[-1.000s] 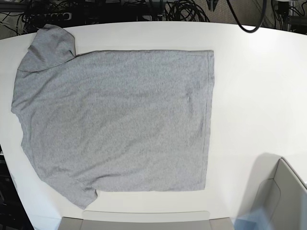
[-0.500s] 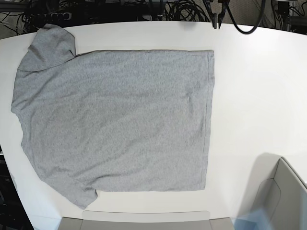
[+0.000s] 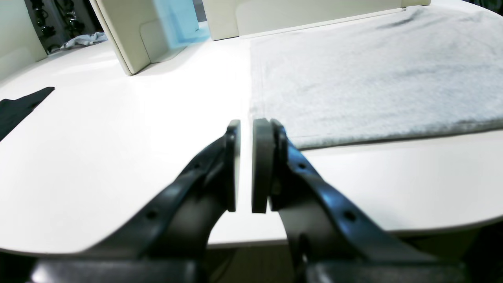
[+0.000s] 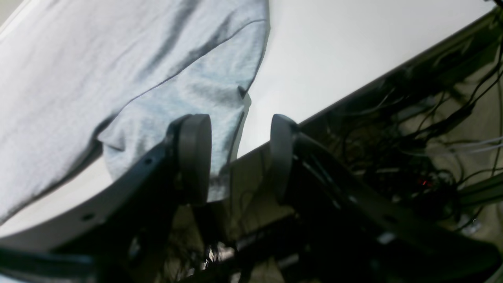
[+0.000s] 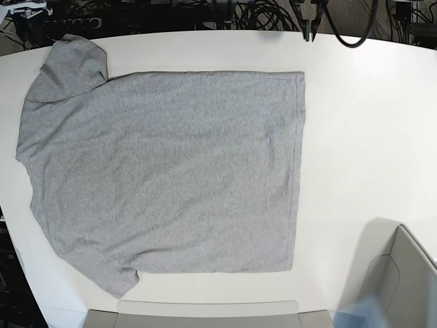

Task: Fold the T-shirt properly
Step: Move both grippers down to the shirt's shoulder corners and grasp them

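The heather-grey T-shirt [image 5: 164, 171] lies flat on the white table [image 5: 369, 123], plain side up, sleeves to the left and hem to the right. My left gripper [image 5: 308, 33] hovers at the far table edge just beyond the hem's far corner. In the left wrist view the left gripper [image 3: 245, 165] has its pads almost together with nothing between them, and the T-shirt [image 3: 373, 70] is to its right. My right gripper [image 4: 235, 157] is open and empty over the table edge, by a sleeve [image 4: 188, 98] that droops over that edge.
Beige open boxes stand at the front right [image 5: 403, 273] and along the front edge [image 5: 205, 316]. Dark cables [image 5: 259, 14] lie beyond the far edge. A dark flat shape [image 3: 19, 106] shows at the table's side in the left wrist view.
My left gripper came into the base view at the far edge and has since barely moved. A pale part now shows at the top left corner. The T-shirt has not moved.
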`<state>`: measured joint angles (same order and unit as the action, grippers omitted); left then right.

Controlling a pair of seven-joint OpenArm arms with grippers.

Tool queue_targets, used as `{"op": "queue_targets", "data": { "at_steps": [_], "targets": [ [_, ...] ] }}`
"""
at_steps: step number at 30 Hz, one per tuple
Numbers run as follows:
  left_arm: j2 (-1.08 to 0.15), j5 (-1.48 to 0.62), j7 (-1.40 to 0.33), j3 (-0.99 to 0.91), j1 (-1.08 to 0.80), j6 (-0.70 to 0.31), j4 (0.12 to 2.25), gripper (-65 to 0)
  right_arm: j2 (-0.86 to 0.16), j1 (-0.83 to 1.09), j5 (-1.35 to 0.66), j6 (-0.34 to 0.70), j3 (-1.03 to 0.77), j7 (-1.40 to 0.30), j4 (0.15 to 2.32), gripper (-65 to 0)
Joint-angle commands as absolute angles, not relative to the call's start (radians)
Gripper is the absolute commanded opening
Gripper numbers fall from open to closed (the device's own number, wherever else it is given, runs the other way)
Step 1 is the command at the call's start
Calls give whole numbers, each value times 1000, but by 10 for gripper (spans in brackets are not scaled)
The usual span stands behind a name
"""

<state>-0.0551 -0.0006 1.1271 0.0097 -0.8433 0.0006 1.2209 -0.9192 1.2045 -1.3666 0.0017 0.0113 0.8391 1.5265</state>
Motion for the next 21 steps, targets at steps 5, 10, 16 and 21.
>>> {"op": "queue_targets", "data": {
  "at_steps": [5,10,16,21],
  "targets": [
    [-58,-1,1156,8,-860,5,1228,-582,-909,1106,-1386,15,8,740,1471,-397],
    [-58,-1,1156,8,-860,5,1228,-582,-826,1000,-1391,139,-2,616,1448,-398],
    [-58,-1,1156,5,-860,5,1231,-582,-759,889,-1385,151,-1,490,1349,-398],
    [-59,-1,1156,2,-860,7,1233,-582,-723,888,-1385,151,-2,487,1336,-398]
  ]
}}
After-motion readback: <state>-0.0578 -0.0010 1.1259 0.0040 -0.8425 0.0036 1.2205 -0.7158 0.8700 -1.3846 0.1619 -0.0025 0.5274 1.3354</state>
